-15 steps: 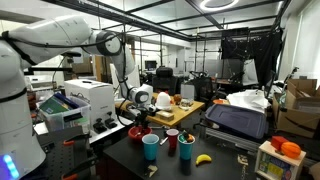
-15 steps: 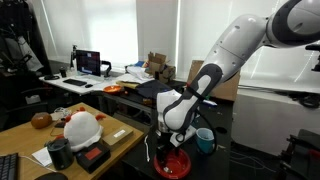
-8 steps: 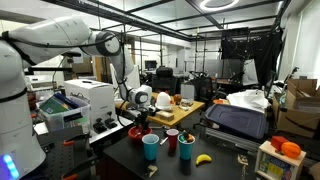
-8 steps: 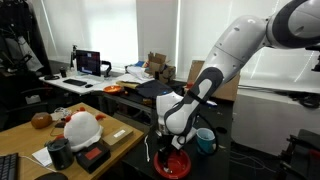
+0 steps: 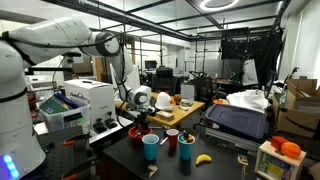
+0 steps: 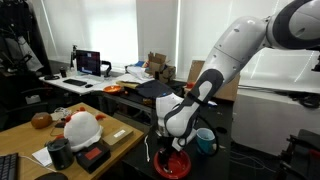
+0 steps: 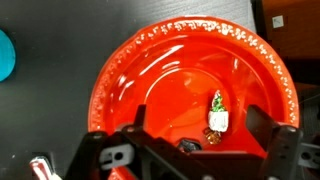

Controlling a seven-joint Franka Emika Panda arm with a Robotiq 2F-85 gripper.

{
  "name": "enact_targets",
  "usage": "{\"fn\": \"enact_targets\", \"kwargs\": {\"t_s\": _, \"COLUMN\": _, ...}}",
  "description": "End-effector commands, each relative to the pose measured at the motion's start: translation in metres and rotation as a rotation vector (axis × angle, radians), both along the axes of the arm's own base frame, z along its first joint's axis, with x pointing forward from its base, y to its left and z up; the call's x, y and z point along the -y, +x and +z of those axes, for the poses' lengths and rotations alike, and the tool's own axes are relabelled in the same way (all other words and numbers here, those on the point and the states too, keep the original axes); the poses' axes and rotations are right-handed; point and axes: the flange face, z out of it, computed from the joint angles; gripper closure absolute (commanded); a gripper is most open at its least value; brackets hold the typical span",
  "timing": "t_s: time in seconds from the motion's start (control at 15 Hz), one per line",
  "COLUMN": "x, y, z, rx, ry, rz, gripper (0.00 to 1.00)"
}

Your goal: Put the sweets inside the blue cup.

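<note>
Wrist view: the gripper (image 7: 200, 138) is seen spread fully wide with nothing held, poised over a red plate (image 7: 130, 80), where small wrapped sweets (image 7: 216, 118) are lying between its fingers; a sliver of the blue cup (image 7: 5, 55) is cut off at the left edge. In an exterior view, the blue cup (image 5: 151, 147) is shown upright on the dark table (image 5: 122, 160), just beside the plate (image 5: 136, 132), with a second blue cup (image 5: 172, 137), a red cup (image 5: 172, 134) and a banana (image 5: 203, 158) near it. In an exterior view, the gripper (image 6: 170, 143) is held low over the plate (image 6: 176, 166), and the blue cup (image 6: 205, 140) is seen close by.
</note>
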Motion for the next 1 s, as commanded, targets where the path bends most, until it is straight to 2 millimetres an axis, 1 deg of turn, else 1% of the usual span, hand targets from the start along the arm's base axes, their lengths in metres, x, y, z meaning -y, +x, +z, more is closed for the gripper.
{"fn": "enact_targets", "kwargs": {"t_s": 0.0, "x": -0.001, "y": -0.002, "z": 0.000, "rx": 0.023, "ry": -0.023, "rz": 0.014, "gripper": 0.00}}
{"fn": "enact_targets", "kwargs": {"t_s": 0.27, "x": -0.001, "y": -0.004, "z": -0.006, "rx": 0.031, "ry": -0.041, "rz": 0.030, "gripper": 0.00}}
{"fn": "enact_targets", "kwargs": {"t_s": 0.47, "x": -0.004, "y": -0.005, "z": -0.009, "rx": 0.042, "ry": -0.047, "rz": 0.042, "gripper": 0.00}}
{"fn": "enact_targets", "kwargs": {"t_s": 0.8, "x": -0.011, "y": -0.007, "z": -0.011, "rx": 0.062, "ry": -0.050, "rz": 0.051, "gripper": 0.00}}
{"fn": "enact_targets", "kwargs": {"t_s": 0.93, "x": -0.011, "y": -0.007, "z": -0.012, "rx": 0.070, "ry": -0.056, "rz": 0.054, "gripper": 0.00}}
